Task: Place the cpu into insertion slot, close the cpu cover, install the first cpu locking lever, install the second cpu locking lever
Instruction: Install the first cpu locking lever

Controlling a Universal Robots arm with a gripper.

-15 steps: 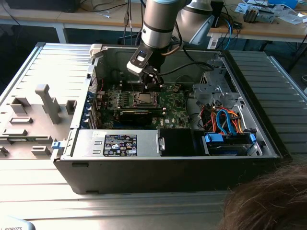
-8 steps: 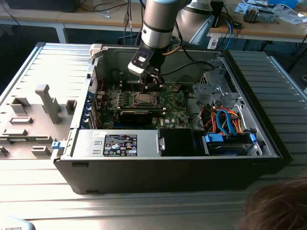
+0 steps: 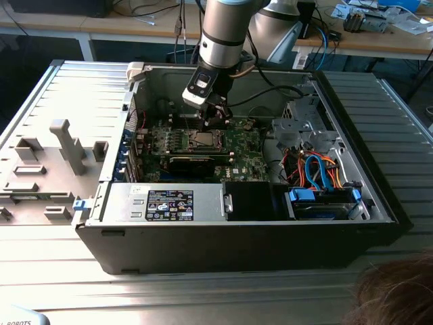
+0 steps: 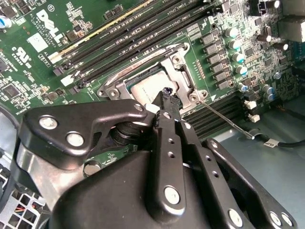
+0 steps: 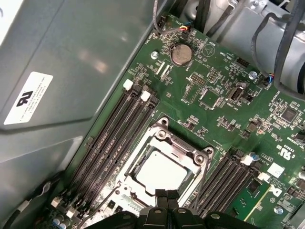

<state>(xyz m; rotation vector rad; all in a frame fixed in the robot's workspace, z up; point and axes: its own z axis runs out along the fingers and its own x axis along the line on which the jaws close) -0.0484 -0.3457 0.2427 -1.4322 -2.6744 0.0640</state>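
cpu [image 5: 162, 172] sits in the slot [image 5: 126, 188] under the cover [image 5: 181, 144]. claw [image 5: 167, 193], tips pressed together and empty, is at the cover's edge. a slip could gouge the board or skid off the lever [image 4: 224, 117], which looks unlatched.

I have the case [image 3: 237, 244] sitting on a ribbed metal counter [image 3: 399, 101]. Behind the case runs a wooden desk [image 3: 385, 44] strewn with cables [image 3: 325, 37]. Beside the case, on the exterior view's left, lies a grey fixture plate [image 3: 40, 183]. In front of the case a person's hair [image 3: 396, 294] shows.
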